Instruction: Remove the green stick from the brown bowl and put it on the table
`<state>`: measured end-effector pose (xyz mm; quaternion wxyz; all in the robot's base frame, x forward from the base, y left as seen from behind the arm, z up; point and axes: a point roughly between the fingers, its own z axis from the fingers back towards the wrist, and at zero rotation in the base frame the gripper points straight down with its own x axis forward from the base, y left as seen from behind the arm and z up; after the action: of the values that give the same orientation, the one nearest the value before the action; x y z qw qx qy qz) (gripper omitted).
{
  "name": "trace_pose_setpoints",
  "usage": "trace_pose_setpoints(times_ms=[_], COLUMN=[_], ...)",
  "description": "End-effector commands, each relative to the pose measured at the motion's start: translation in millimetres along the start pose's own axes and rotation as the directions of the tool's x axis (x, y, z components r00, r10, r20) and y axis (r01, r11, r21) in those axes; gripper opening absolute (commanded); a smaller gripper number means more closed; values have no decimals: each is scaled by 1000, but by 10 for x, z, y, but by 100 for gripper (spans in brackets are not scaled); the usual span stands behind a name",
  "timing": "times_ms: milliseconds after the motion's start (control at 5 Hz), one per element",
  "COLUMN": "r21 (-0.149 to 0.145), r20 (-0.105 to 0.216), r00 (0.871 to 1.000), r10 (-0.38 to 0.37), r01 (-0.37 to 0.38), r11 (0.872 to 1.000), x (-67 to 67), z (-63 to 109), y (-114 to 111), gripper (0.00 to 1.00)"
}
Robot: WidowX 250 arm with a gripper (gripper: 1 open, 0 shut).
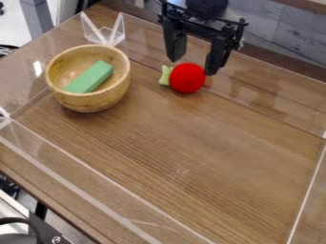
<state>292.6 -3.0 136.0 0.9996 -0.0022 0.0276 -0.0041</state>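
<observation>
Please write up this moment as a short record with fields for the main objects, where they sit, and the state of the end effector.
green stick: lying tilted inside the brown bowl
brown bowl: upright on the table, left rear area
red ball: on the table, right of the bowl, apart from it
end effector: open, pointing down, above the red ball, holding nothing
table: dark wood grain, low clear walls around it
task status: stick not yet removed from the bowl

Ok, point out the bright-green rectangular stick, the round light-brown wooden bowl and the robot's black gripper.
Bright-green rectangular stick [90, 76]: camera view, middle of its top face.
Round light-brown wooden bowl [82, 102]: camera view, near outer wall.
Black gripper [195, 61]: camera view, midway between its open fingertips.
</observation>
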Motion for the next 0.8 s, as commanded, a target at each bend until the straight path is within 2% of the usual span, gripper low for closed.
trace_pose_setpoints(times_ms=[0, 200, 600], r21=[-11, -19, -14], r20=[2, 17, 33], r00=[1000, 999, 999], r10=[-23, -39, -1], r01=[23, 39, 1], r11=[1000, 999, 1000], x=[-51, -119, -92], z=[33, 82, -15], y=[230, 590, 1298], gripper=[100, 100, 100])
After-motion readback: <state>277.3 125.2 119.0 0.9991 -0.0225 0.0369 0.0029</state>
